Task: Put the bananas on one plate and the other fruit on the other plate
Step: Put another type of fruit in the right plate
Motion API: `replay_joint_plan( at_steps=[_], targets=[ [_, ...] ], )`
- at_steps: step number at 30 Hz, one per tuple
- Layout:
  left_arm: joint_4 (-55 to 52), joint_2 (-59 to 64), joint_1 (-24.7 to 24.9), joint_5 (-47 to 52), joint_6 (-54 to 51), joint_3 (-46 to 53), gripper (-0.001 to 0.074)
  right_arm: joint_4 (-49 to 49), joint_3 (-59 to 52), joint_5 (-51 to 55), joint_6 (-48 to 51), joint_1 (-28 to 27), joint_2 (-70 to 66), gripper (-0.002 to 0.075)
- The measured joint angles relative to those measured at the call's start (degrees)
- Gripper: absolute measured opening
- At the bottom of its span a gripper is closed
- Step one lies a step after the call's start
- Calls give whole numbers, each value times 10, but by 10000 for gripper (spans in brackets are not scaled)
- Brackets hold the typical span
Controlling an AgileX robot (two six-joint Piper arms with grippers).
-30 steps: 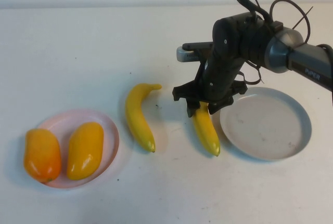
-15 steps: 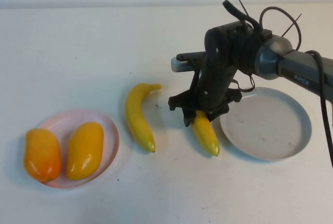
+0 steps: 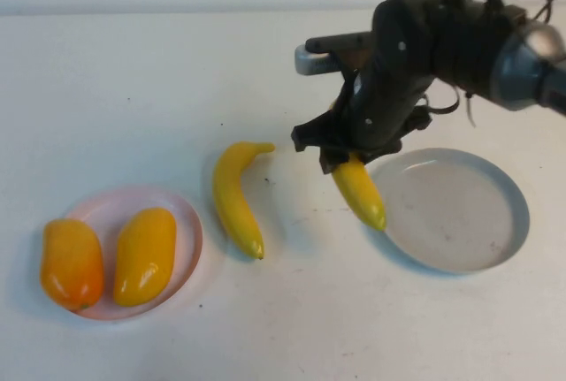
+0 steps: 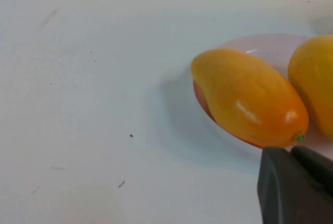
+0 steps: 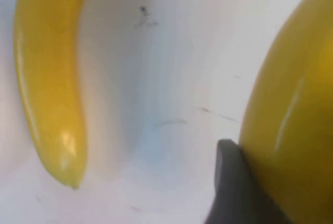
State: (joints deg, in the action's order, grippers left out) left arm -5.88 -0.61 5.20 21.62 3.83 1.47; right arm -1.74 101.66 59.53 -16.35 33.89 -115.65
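— What's the right gripper [image 3: 352,158] doing up there, right of centre in the high view?

— It's clamped on one banana [image 3: 361,192], which hangs tilted off the white table [image 3: 133,89], its lower tip over the near-left rim of the grey-blue plate [image 3: 517,213]. In the right wrist view that held banana [image 5: 291,109] fills the right side, pressed against a dark finger [image 5: 234,193].

— And the other banana?

— Lying flat at centre frame, second banana [image 3: 237,197], stem pointing up-right. It sits between the two plates, apart from both. The wrist view shows it too [image 5: 47,78], beside the held one with bare table between.

— Anything blocking the plate?

— Only the held banana's tip covers a bit of the plate's left edge; the plate's dish itself is bare.

— The mangoes?

— Both on the pink plate [image 3: 190,222], lower left. The orange mango [image 3: 71,262] overhangs the left rim; the yellower mango [image 3: 144,255] lies just beside it.

— Left gripper?

— Only a dark piece of the left gripper [image 4: 294,185] shows in the lower right of its wrist view, near the orange mango [image 4: 247,96]. Its fingers are shut.
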Motion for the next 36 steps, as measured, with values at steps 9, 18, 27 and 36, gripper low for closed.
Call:
replay_joint_plan(
  at_steps=[9, 18, 27, 36],
  targets=[
    [0, 0, 0, 0, 0, 0, -4, 30, -231, -56, -33, -83, 189, 300],
    [0, 0, 0, 0, 0, 0, -4, 38, -286, -74, -43, -153, 155, 300],
    [0, 0, 0, 0, 0, 0, -4, 38, -286, -83, -43, -156, 120, 337],
    [0, 0, 0, 0, 0, 0, -4, 41, -280, -59, -43, -141, 125, 407]
  ],
)
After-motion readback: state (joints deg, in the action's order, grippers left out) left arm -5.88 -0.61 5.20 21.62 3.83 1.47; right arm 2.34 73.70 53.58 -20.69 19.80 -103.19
